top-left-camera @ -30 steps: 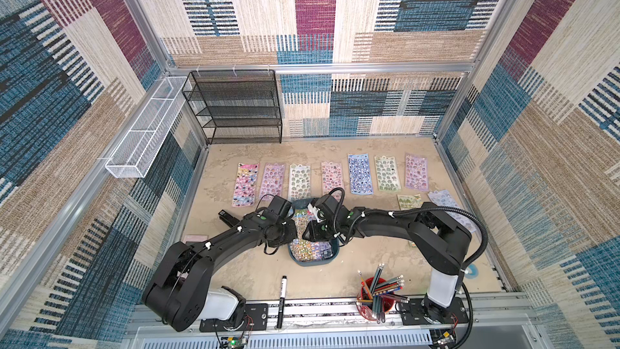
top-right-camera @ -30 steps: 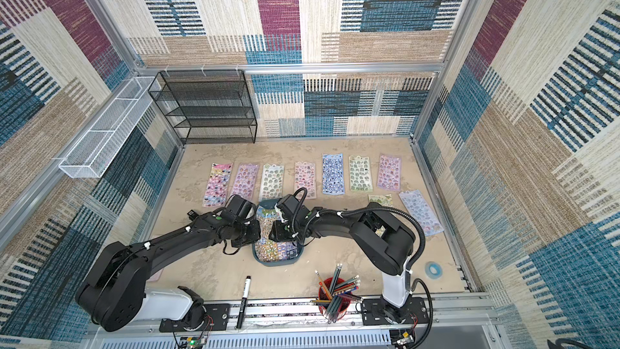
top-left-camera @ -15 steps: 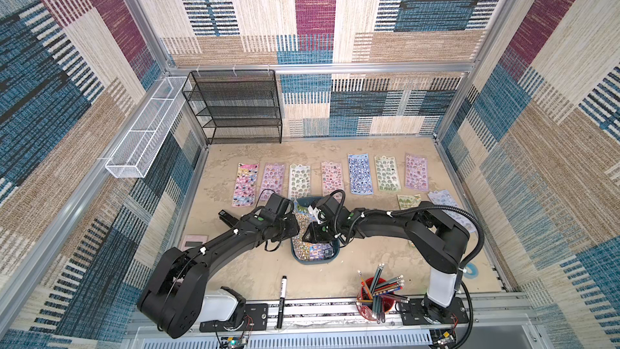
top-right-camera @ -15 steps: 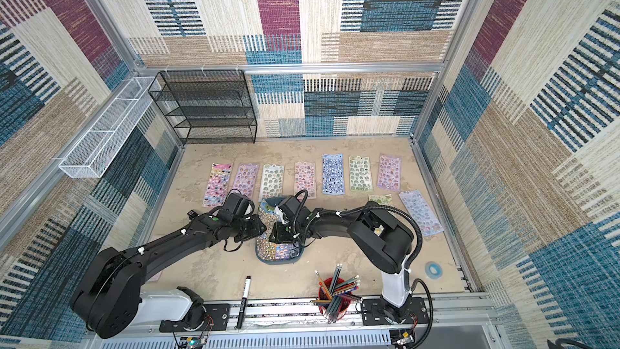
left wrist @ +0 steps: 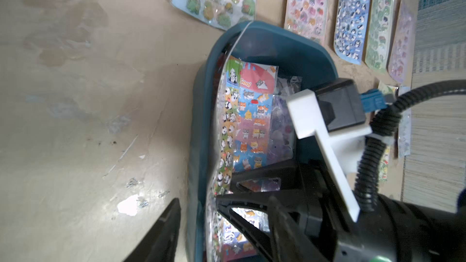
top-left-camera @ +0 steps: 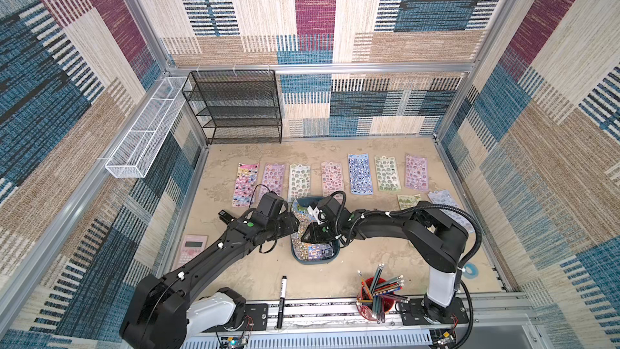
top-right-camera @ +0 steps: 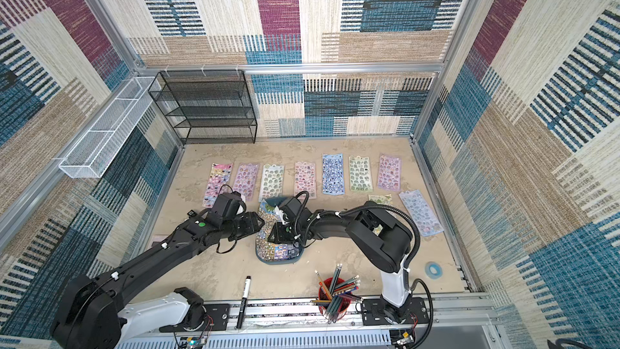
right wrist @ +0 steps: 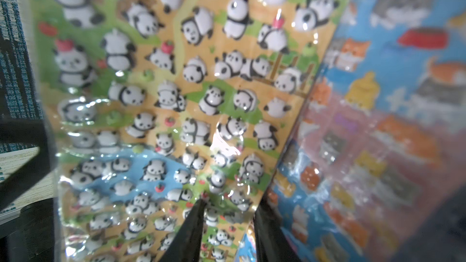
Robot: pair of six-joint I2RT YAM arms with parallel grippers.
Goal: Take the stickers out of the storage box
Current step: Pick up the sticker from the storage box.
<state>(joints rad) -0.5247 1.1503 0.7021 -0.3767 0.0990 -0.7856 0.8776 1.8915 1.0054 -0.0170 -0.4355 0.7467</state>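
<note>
The storage box [top-left-camera: 315, 261] is a teal tub in the middle of the table, and it holds several stickers. A panda sheet [left wrist: 228, 127] [right wrist: 176, 84] stands on edge along the box's left wall, and a cat sheet [left wrist: 254, 122] lies flat beside it. My left gripper [top-left-camera: 295, 226] [left wrist: 198, 200] is open astride that wall, one finger outside and one inside. Inside the box, my right gripper [top-left-camera: 307, 235] [right wrist: 232, 202] has its fingers apart, with the panda sheet's lower edge between them. Several more sheets [top-left-camera: 360, 174] lie in a row behind the box.
A black mesh rack [top-left-camera: 240, 105] stands at the back left, with a white wire basket [top-left-camera: 144, 132] on the left wall. A pink calculator [top-left-camera: 193, 248], a black marker [top-left-camera: 282, 300], a red cup of pencils [top-left-camera: 374, 297] and a blue tape roll [top-left-camera: 469, 270] lie near the front.
My left gripper has gone from shut to open at the box's left wall. The right gripper has stayed in the box, nearly still.
</note>
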